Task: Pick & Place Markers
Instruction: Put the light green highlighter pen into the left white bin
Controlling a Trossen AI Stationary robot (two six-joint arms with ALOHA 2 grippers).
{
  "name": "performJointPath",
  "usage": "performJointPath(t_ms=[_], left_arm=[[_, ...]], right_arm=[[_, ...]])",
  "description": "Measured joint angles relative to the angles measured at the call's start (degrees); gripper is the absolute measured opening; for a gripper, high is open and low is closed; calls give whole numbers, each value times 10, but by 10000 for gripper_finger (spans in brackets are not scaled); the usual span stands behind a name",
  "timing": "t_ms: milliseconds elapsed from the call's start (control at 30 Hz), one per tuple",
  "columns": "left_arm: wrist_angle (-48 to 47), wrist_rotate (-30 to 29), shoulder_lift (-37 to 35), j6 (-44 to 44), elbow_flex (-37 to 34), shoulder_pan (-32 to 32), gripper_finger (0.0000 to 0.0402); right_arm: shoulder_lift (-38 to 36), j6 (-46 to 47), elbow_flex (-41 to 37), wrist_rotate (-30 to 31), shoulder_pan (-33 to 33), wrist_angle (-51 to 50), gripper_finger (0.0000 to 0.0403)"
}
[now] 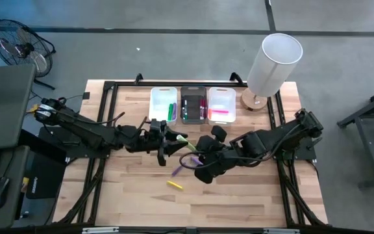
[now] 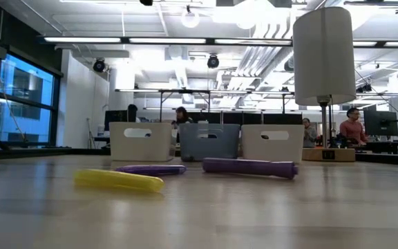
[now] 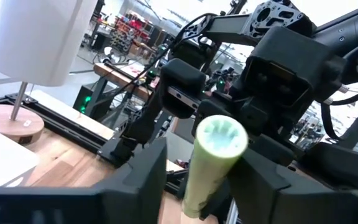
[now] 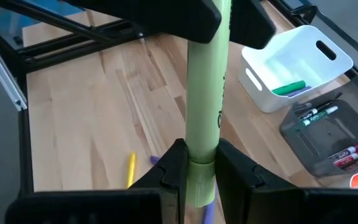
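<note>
Two hands meet on one pale green marker [image 4: 207,106] above the middle of the counter [image 1: 239,195]. The right hand [image 4: 199,163] is clamped on its lower end, and the left hand [image 3: 197,165] has its fingers standing on either side of the other end; whether they already pinch it I cannot tell.

If the right hand lets go before the left has a firm hold, the marker would likely fall onto the counter below both hands, among the loose ones. A pull from both at once could twist it out of line.

The low view shows the loose markers lying flat: a yellow marker [image 2: 118,180] and two purple markers [image 2: 249,167]. The high view shows three bins [image 1: 193,104] beyond the hands, with a lamp [image 1: 271,65] past the right hand.
</note>
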Motion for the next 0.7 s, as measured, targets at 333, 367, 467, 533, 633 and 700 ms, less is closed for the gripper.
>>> performJointPath(t_ms=[333, 367, 467, 533, 633, 700], left_arm=[[-1, 3, 0, 0, 0, 0, 63], [-2, 4, 0, 0, 0, 0, 63], [-2, 6, 0, -2, 0, 0, 63], [-3, 6, 0, -2, 0, 0, 63], [-5, 6, 0, -2, 0, 0, 63], [-5, 7, 0, -2, 0, 0, 63]], right_arm=[[0, -3, 0, 1, 0, -2, 57], [0, -3, 0, 1, 0, -2, 62], [0, -6, 0, 1, 0, -1, 81], [0, -9, 0, 1, 0, 0, 92], [0, -24, 0, -4, 0, 1, 103], [-1, -27, 0, -10, 0, 1, 108]])
